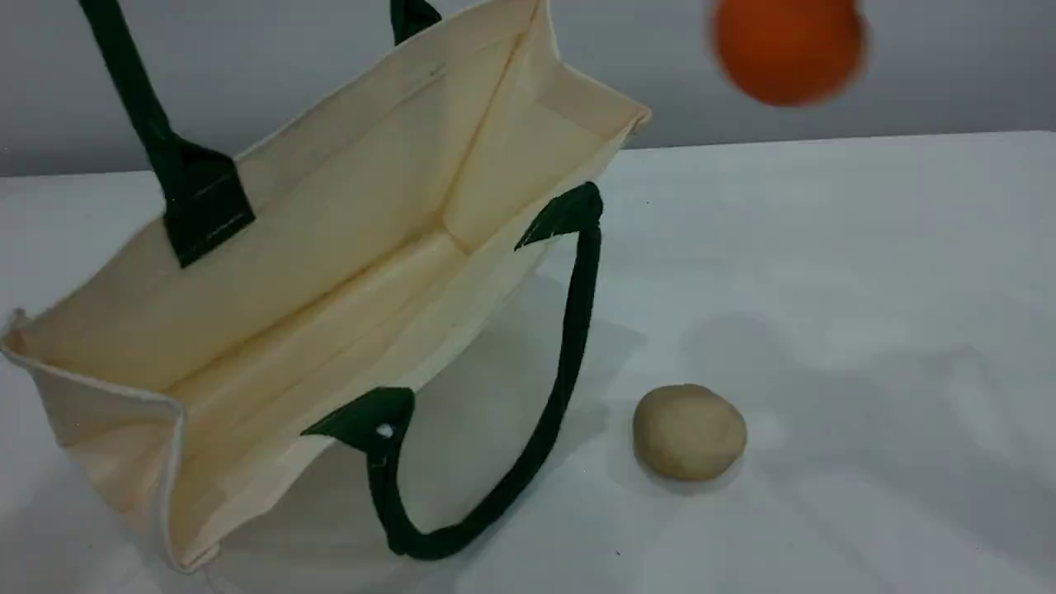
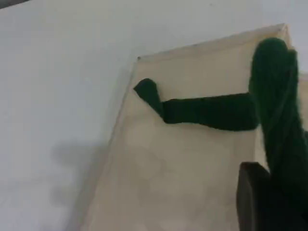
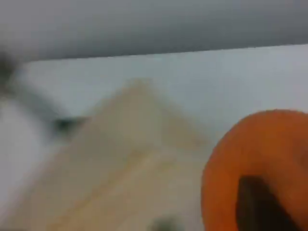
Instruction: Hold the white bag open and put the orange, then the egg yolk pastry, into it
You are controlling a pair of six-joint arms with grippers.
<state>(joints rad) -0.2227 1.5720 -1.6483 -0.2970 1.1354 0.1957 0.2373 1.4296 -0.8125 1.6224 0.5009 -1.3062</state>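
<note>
- The white bag lies toward the desk's left side, mouth gaping, its far handle pulled upward out of the scene view.
- The left fingers are closed on that green handle, seen in the left wrist view.
- The orange hangs in the air above the desk's far edge, right of the bag, gripped by the right fingers.
- The egg yolk pastry rests on the desk near the front edge, just beside the bag's drooping near handle.
</note>
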